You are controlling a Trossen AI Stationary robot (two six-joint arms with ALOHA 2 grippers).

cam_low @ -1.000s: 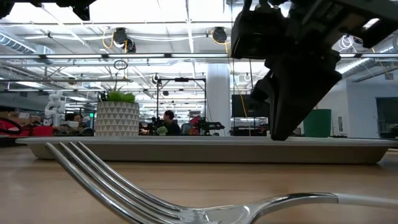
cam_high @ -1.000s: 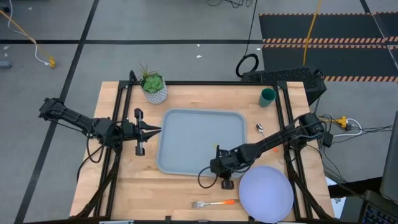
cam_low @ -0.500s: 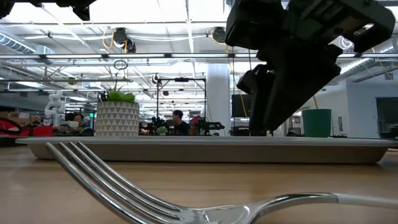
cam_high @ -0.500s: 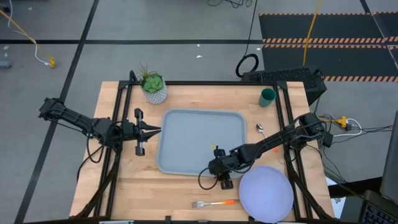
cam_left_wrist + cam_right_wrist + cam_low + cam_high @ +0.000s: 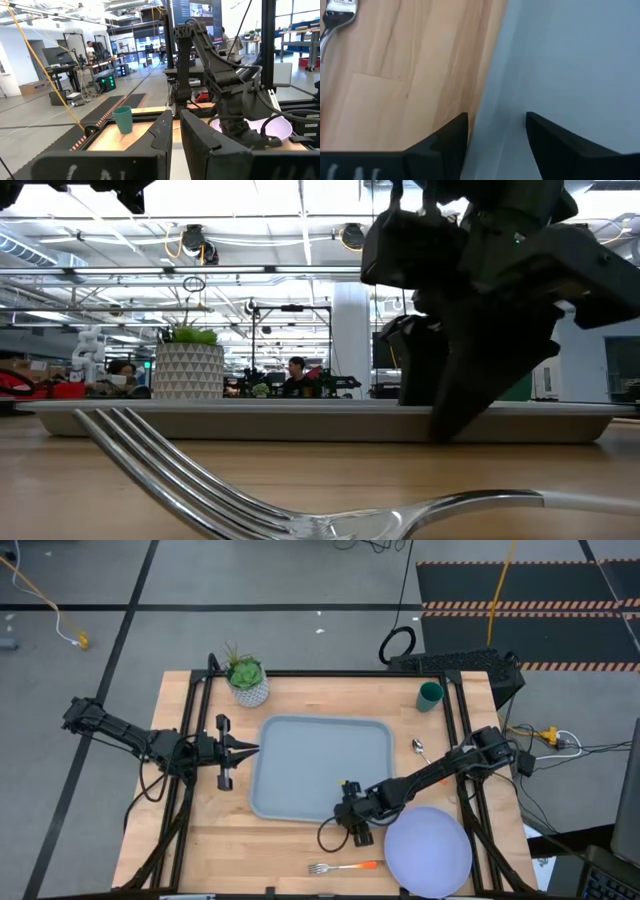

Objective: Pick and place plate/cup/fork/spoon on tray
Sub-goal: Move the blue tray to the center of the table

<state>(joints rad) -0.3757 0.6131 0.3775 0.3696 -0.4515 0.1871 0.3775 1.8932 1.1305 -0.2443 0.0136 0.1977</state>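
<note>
The grey-blue tray (image 5: 322, 768) lies mid-table. My right gripper (image 5: 345, 812) is open and low at the tray's near rim; one finger stands over the tray floor, the other over the wood (image 5: 497, 120). The lavender plate (image 5: 428, 851) lies at the near right. The orange-handled fork (image 5: 345, 866) lies near the front edge, its tines close in the low view (image 5: 250, 500). The spoon (image 5: 419, 749) lies right of the tray. The green cup (image 5: 430, 695) stands at the far right. My left gripper (image 5: 250, 749) is shut and empty, left of the tray. My right gripper comes from above, pointing down, its fingers (image 5: 445, 142) astride the tray's near rim (image 5: 492, 90) near the right corner. I cannot tell whether they touch the rim. The tray lies flat on the table.
A white pot with a green plant (image 5: 247, 680) stands at the far left, beyond the tray's corner. Black frame rails run along the table's left and right sides. Bare wood shows left of the fork along the front edge.
My right gripper has gone a little toward the table's near edge and left, and down, from above the tray floor to the tray's near rim. Its fingers have opened. The tray has shifted slightly left; nothing else on the table has moved.
</note>
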